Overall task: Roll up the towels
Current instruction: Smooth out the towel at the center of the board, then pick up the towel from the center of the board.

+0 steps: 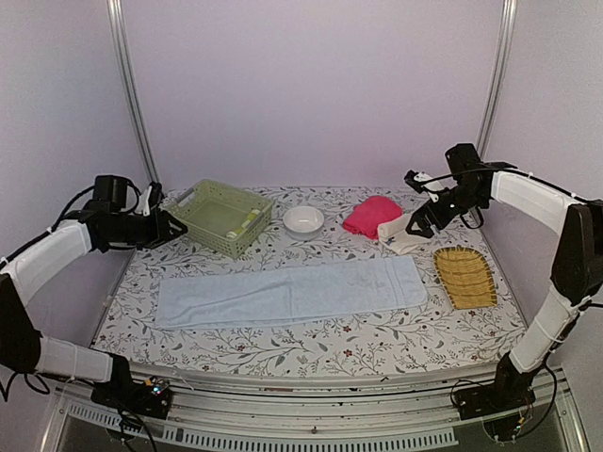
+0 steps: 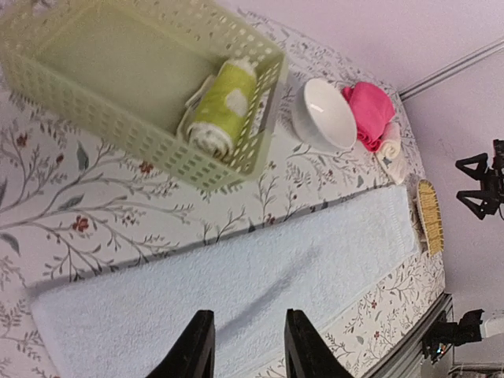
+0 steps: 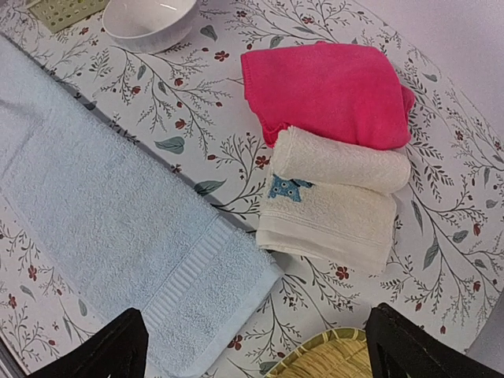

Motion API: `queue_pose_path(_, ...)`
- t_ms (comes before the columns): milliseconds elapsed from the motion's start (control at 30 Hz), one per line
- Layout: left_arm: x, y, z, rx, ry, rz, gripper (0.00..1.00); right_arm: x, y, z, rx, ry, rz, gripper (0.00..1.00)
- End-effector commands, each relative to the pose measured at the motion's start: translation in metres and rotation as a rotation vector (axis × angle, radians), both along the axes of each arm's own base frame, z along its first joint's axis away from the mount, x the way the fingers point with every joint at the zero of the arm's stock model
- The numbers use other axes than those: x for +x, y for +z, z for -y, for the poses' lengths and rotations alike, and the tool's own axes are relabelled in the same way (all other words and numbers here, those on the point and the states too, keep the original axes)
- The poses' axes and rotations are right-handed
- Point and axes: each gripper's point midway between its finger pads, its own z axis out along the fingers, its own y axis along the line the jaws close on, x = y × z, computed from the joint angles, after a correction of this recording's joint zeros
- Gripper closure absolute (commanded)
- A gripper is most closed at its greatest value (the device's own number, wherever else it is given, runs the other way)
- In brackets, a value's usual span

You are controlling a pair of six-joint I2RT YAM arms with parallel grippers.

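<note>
Right fingers (image 3: 110, 350), spread wide and empty, hang above the cream-white towel (image 3: 331, 213). Its roll takes up only the far half and lies against the pink towel (image 3: 331, 90), so a closing grasp could catch pink cloth, or the unheld roll could slacken. Left fingers (image 2: 197, 350), moderately apart and empty, hover over the pale blue towel (image 2: 260, 276), flat along the worktop (image 2: 94, 197). Its length invites a skewed, conical roll. The yellow-green towel (image 2: 222, 106) lies rolled in the basket (image 2: 118, 134).

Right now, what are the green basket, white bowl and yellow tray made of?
Pale green perforated basket: matte moulded plastic, judging by its even grid holes. Round white bowl: glossy, probably ceramic, possibly plastic. Yellow slatted tray: seemingly bamboo or straw, ribbed strips.
</note>
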Motion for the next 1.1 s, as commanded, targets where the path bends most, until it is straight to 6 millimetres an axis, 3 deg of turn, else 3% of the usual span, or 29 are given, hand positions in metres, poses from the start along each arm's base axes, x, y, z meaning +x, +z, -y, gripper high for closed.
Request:
queue_pose_path(0, 0.025, 0.082, 0.025, 0.068, -0.098, 0.296, 0.65, -0.019, -0.005, -0.009, 0.108, -0.003, -0.126, 0.01)
queue_pose_path(100, 0.038, 0.122, 0.050, 0.075, -0.157, 0.434, 0.63, -0.026, -0.024, -0.006, 0.088, -0.020, -0.202, 0.21)
queue_pose_path(200, 0.049, 0.144, 0.086, 0.064, -0.240, 0.518, 0.63, -0.035, -0.051, 0.002, 0.045, -0.062, -0.278, 0.42)
queue_pose_path(300, 0.058, 0.156, 0.121, 0.083, -0.319, 0.558, 0.64, -0.045, -0.073, 0.007, 0.013, -0.065, -0.335, 0.56)
queue_pose_path(400, 0.072, 0.146, 0.138, 0.167, -0.341, 0.555, 0.68, -0.050, -0.091, 0.010, -0.019, -0.060, -0.378, 0.60)
queue_pose_path(600, 0.074, 0.114, 0.141, 0.211, -0.348, 0.555, 0.71, -0.039, -0.117, 0.011, -0.053, -0.067, -0.402, 0.65)
queue_pose_path(833, 0.066, 0.110, 0.125, 0.265, -0.299, 0.594, 0.71, -0.019, -0.140, 0.009, -0.115, -0.075, -0.418, 0.68)
queue_pose_path(1067, 0.066, 0.106, 0.125, 0.270, -0.297, 0.583, 0.70, -0.001, -0.162, 0.011, -0.181, -0.107, -0.415, 0.74)
